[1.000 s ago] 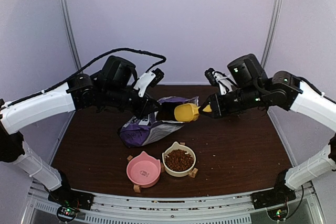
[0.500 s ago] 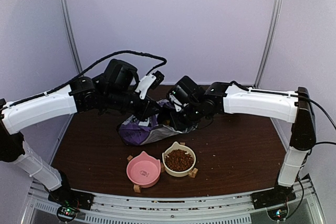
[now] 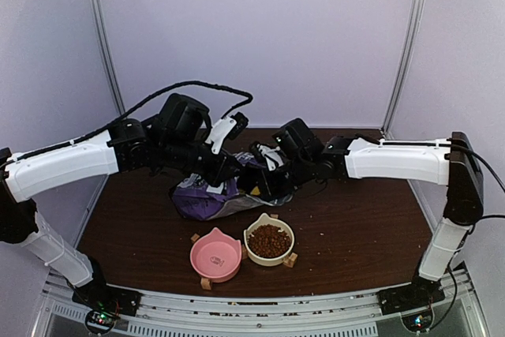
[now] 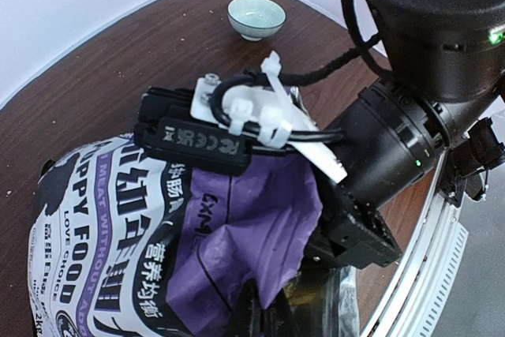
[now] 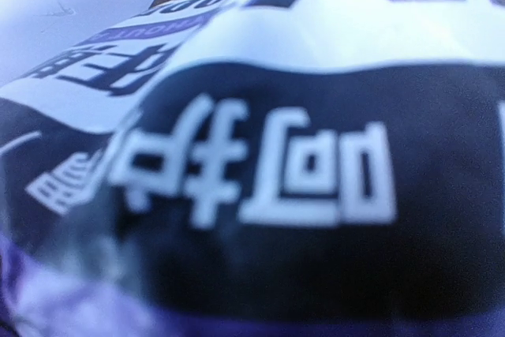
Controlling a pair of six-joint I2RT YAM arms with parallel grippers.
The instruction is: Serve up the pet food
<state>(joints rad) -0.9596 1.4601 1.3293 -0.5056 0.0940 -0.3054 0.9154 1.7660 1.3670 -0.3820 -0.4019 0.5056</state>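
Observation:
The pet food (image 3: 269,240) is a heap of brown kibble in the cream bowl (image 3: 249,252) at the table's front. Behind it lies the purple puppy-food bag (image 3: 201,201), whose label also shows in the left wrist view (image 4: 118,219). My left gripper (image 3: 228,172) is shut on the bag's upper edge and holds the mouth up; its fingertips (image 4: 251,315) pinch the purple film. My right gripper (image 3: 256,181) is pushed into the bag's mouth, with its jaws and the yellow scoop mostly hidden. The right wrist view shows only the blurred bag (image 5: 260,171).
An empty pink cat-ear bowl (image 3: 215,255) stands just left of the cream one, both on small wooden feet. A small pale green bowl (image 4: 256,17) sits on the table's far side. Crumbs dot the brown table (image 3: 363,219). The right arm's black wrist (image 4: 394,140) crowds the bag's mouth.
My right arm, holding the yellow scoop a second ago, swung left and down and pushed scoop-first into the bag's mouth. The left gripper kept its hold, and the bag shifted slightly.

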